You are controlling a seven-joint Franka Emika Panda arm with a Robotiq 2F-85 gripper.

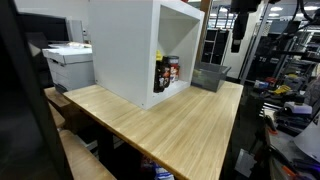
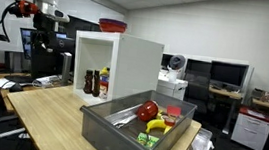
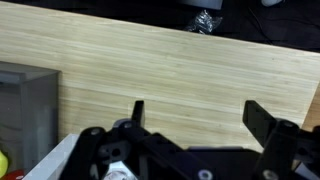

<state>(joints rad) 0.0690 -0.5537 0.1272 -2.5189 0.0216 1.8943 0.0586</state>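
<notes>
Fingers of the gripper (image 3: 195, 108) are standing wide apart, gripping nothing, and hanging high over bare wood of the desk (image 3: 150, 60). The grey plastic bin (image 2: 108, 133) is sitting at a desk corner just beside the white cabinet (image 2: 136, 60), opening upward with fruit inside. In the wrist view it is showing at the left edge, sideways from the gripper. Its long axis seems to be running along the cabinet's wall.
</notes>
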